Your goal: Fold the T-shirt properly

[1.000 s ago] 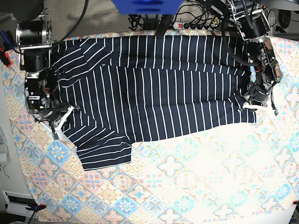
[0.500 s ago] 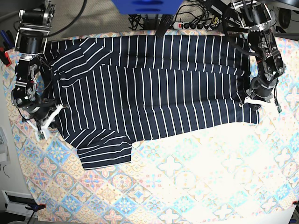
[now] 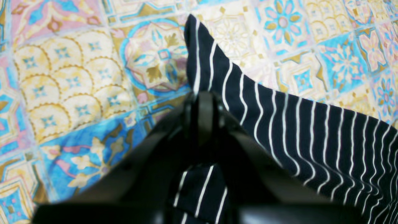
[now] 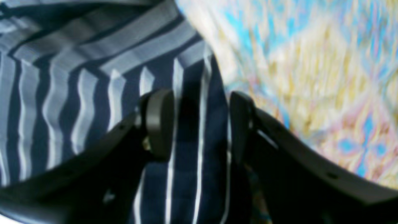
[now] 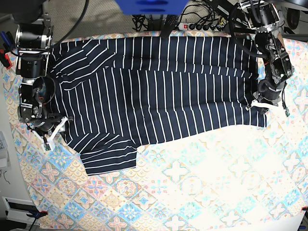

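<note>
The dark navy T-shirt (image 5: 159, 91) with thin white stripes lies spread across the far half of the patterned cloth, one sleeve (image 5: 108, 156) sticking out at the near left. My left gripper (image 5: 261, 105) is shut on the shirt's right corner. In the left wrist view its jaws (image 3: 202, 99) pinch the striped fabric (image 3: 311, 130), and the corner stands up in a peak. My right gripper (image 5: 54, 130) is at the shirt's left edge. The blurred right wrist view shows it open (image 4: 199, 124), with the shirt's edge (image 4: 62, 93) lying under and between the fingers.
A pastel floral-tile cloth (image 5: 192, 183) covers the table and shows bare in the near half. A power strip (image 5: 199, 26) and cables lie behind the far edge. A blue object (image 5: 151, 6) hangs at the top centre. A clamp (image 5: 36, 213) sits at the near left corner.
My right gripper has opened and let go of the shirt's left edge, after swinging left and back. The left gripper has kept its grip on the right corner, nearly still.
</note>
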Robot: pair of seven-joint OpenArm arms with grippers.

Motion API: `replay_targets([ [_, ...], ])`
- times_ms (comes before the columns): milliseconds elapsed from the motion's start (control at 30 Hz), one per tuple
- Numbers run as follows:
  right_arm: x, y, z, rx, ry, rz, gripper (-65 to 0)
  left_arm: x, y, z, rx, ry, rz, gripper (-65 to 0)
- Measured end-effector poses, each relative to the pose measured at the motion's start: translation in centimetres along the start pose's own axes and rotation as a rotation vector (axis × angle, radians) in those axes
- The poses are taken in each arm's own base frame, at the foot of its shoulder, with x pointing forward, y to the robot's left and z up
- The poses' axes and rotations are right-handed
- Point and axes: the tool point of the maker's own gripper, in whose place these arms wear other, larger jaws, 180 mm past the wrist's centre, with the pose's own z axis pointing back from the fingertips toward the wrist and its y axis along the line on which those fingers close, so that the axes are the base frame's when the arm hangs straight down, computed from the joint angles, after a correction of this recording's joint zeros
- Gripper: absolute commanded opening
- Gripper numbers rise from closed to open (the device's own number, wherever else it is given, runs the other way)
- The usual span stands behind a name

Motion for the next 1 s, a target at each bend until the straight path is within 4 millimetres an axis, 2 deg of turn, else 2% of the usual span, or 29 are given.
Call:
replay_targets([
  [67,0.3,0.1,-0.6,0.009,0.004,-0.015,-36.5,-0.1,0.1,0.0,0.001,0.004,-0.001,-65.0],
  [167,2.1,0.4,-1.1,0.023,-0.046,-0.018,-36.5,-0.2,0.2,0.1,0.005,0.005,0.000,-65.0],
  [233,2.6,1.0,-1.4,0.032,-0.059,-0.008,-36.5,-0.2,0.2,0.0,0.006,0.003,0.000,-65.0],
  [400,1.3,2.7,-2.1,0.064,-0.024,-0.009,-36.5,-0.2,0.2,0.1,0.004,0.002,-0.001,-65.0],
  [533,2.4,4.0,-2.5,0.086,-0.065,-0.018,-36.5,-0.2,0.1,0.0,0.003,0.003,-0.001,-65.0],
  [633,1.9,4.6,-3.1,0.101,-0.073,-0.054,-36.5,-0.1,0.2,0.0,0.003,0.002,-0.001,-65.0],
  [700,0.6,4.8,-3.8,0.104,-0.038,-0.083,-36.5,-0.1,0.2,0.1,0.006,0.001,0.001,-65.0],
  [933,0.8,4.4,-3.9,0.098,-0.069,-0.104,-36.5,-0.2,0.3,0.1,0.007,0.002,0.002,-65.0],
  [1000,1.5,4.3,-3.6,0.093,-0.076,-0.075,-36.5,-0.2,0.3,0.1,0.007,0.002,0.002,-65.0],
])
